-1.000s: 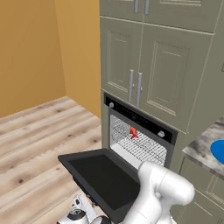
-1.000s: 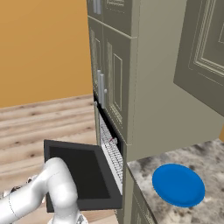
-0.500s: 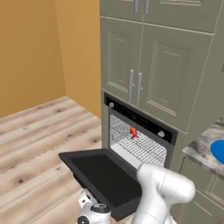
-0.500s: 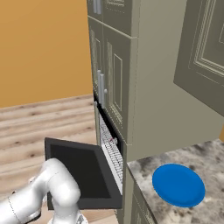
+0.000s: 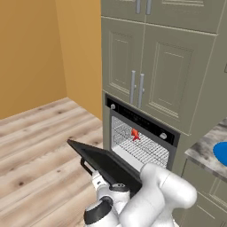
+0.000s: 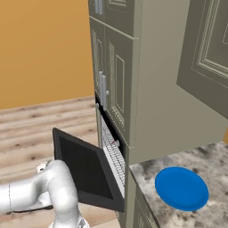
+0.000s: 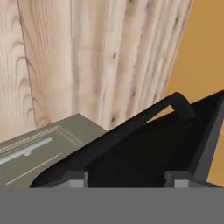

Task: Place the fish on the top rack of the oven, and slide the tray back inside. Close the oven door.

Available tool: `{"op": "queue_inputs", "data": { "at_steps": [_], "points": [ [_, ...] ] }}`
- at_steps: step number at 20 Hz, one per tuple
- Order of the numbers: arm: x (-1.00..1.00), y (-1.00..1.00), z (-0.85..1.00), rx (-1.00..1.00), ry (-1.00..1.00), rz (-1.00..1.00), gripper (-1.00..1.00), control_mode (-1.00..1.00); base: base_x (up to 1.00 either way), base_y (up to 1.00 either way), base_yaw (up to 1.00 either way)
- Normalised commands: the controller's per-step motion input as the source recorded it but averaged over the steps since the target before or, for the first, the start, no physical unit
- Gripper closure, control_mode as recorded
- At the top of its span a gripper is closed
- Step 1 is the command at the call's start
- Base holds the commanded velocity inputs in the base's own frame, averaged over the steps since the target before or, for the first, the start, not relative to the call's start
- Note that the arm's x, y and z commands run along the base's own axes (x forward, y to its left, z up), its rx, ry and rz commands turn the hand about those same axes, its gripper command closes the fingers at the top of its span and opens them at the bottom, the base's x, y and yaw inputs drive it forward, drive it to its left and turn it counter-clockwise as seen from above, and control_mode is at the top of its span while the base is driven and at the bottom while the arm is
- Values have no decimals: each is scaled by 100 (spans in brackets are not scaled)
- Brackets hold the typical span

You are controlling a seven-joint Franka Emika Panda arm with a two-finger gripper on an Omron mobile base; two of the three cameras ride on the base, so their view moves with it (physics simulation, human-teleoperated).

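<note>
The small orange-red fish (image 5: 135, 134) lies on the top rack (image 5: 142, 150), a silvery wire grid pushed inside the black-fronted oven (image 5: 142, 122). From the right, the fish (image 6: 115, 143) is a red speck on the rack (image 6: 113, 156). The black oven door (image 5: 110, 165) hangs half open, its outer edge tilted upward. My gripper (image 7: 126, 179) is below the door (image 7: 148, 153), open, with its fingertips (image 7: 74, 177) wide apart against the dark outer face, just under the door's bar handle (image 7: 131, 127). My hand (image 5: 98, 178) sits under the door's front edge.
Olive-grey cabinets (image 5: 142, 80) rise above the oven. A round blue plate (image 6: 181, 188) lies on the speckled counter (image 6: 151, 173) to the right. Wooden floor (image 5: 35, 146) spreads in front, with an orange wall (image 5: 26, 53) behind.
The oven door has swung up from lying flat to a half-open tilt. My arm has moved under it with the hand against its outer face. Fish and rack have not moved.
</note>
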Motion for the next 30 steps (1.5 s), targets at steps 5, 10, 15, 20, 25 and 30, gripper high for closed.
{"op": "queue_inputs", "data": {
  "at_steps": [5,10,15,20,25,30],
  "points": [
    [8,-99,64,0,-19,-34,-100,-100,0,0,0],
    [1,-100,56,0,-15,-34,-100,-100,0,0,0],
    [3,-100,49,0,-13,-34,-100,-100,0,0,0],
    [19,-100,29,0,-5,-35,-100,-100,0,0,0],
    [29,-100,19,-3,-3,-34,-100,-100,0,0,0],
    [36,-100,23,-6,-6,-33,-100,-100,0,0,0]
  ]
}}
